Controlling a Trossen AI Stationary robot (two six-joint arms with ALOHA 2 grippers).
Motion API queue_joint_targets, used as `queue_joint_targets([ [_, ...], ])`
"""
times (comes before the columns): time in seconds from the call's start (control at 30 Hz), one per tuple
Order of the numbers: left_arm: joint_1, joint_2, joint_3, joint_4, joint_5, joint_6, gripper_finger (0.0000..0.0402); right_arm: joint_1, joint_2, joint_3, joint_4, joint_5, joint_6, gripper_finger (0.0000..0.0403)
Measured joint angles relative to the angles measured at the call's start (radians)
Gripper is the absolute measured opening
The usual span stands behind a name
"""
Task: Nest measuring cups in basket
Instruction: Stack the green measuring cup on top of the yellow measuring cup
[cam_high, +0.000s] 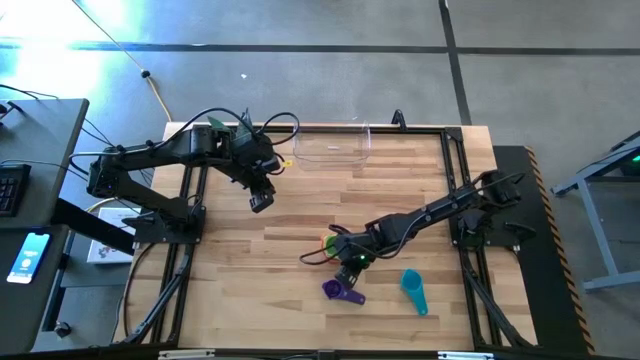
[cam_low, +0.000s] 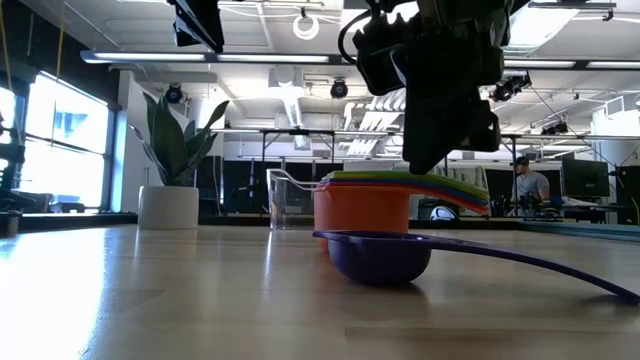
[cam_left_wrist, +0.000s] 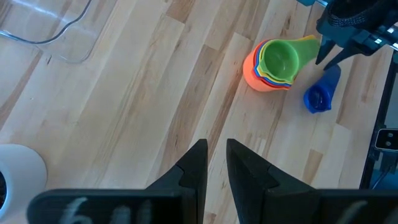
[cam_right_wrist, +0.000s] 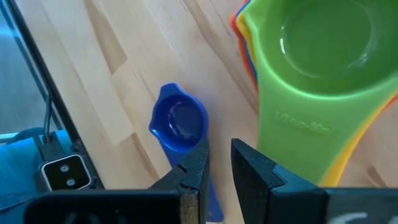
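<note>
Lower centre of the high view: right hand (cam_high: 352, 262) hangs just over the nested stack of round plastic measuring cups (cam_high: 333, 243), green one on top, orange at the base, fingers nearly together w/ a narrow gap, gripping nothing. Small purple plastic scoop (cam_high: 343, 291) lies just below it, teal plastic scoop (cam_high: 414, 288) a bit to the right. Step in hand looks like fetching the purple scoop: come down along its flat handle, close on the handle not the bowl, lift straight so the stack isn't nudged. Left hand (cam_high: 261, 201) waits upper left, fingers nearly closed, empty. Clear rectangular plastic basket (cam_high: 332, 147) sits at top centre, well apart from the cups. Counter (cam_high: 250, 270) is pale wood planks w/ a potted plant on it; beyond it an open workshop w/ benches, a seated person (cam_low: 528, 181).
</note>
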Motion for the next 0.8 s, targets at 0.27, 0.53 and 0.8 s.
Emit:
queue_joint_targets([
  [0.27,0.0,0.0,0.0,0.0,0.0,0.0,0.0048,0.0,0.0,0.0,-0.019,0.016,0.001,0.0057],
  [0.53,0.0,0.0,0.0,0.0,0.0,0.0,0.0048,-0.002,-0.001,0.0,-0.046,0.033,0.0,0.0057],
  [0.8,0.0,0.0,0.0,0.0,0.0,-0.001,0.0048,-0.005,-0.036,0.0,-0.058,0.038,-0.001,0.0057],
])
